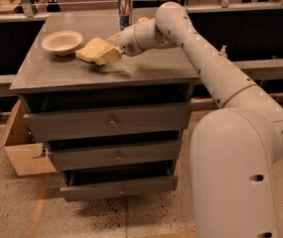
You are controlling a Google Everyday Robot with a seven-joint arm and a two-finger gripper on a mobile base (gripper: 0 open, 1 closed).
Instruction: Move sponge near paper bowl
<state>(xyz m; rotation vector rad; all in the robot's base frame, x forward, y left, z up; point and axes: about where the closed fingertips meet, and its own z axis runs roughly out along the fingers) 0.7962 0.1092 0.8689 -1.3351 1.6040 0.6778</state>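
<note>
fingers (110, 56) gripping sponge (90, 48), paper bowl (61, 35) beside, can (124, 9) behind

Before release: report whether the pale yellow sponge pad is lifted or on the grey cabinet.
Lifted: the gripper holds the pale yellow sponge pad above its shadow on the grey cabinet.
</note>
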